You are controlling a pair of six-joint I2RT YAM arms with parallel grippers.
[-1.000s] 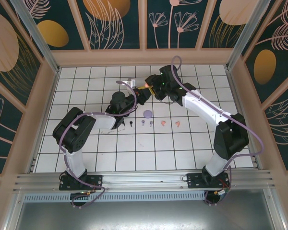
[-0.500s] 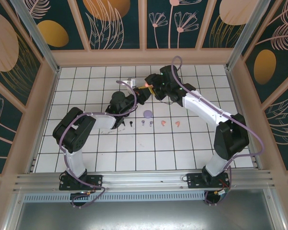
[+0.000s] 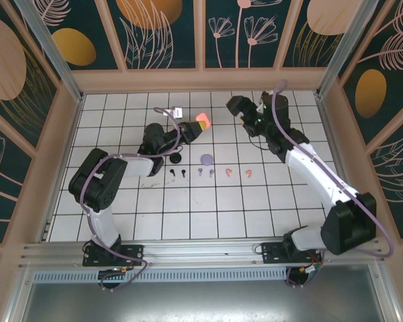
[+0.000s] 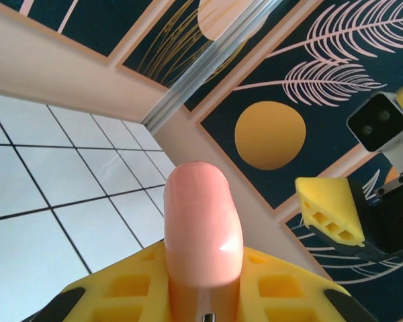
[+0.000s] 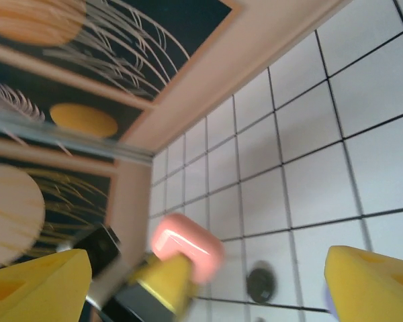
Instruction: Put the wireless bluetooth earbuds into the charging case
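**A:** What did the overhead view give?

**B:** The left tool [image 3: 195,126] was clamped on the coral-pink case [image 3: 203,121], in the upper middle of the frame. The right tool [image 3: 233,105] sat just to the right, clear of the case, with its fingers spread.

**A:** And the earbuds?

**B:** The earbuds [image 3: 211,173] lay in a row on the white tiled bench [image 3: 121,201] at centre. There were two black on the left, two lilac in the middle and two coral-pink on the right. Just above the row, the black case [image 3: 177,158] and the lilac case [image 3: 207,159] rested on the tiles.

**A:** Left wrist?

**B:** The coral-pink case [image 4: 201,235] stood upright at lower centre, pinched between the left tool's yellow fingers [image 4: 121,292]. One yellow fingertip [image 4: 329,211] of the right tool showed near the right edge.

**A:** Right wrist?

**B:** Its own yellow fingers [image 5: 33,282] stood wide apart at the bottom corners, gripping nothing. The coral-pink case [image 5: 188,247] was at lower centre-left, held by the left tool. The black case [image 5: 260,284] lay on the tiles to its right.
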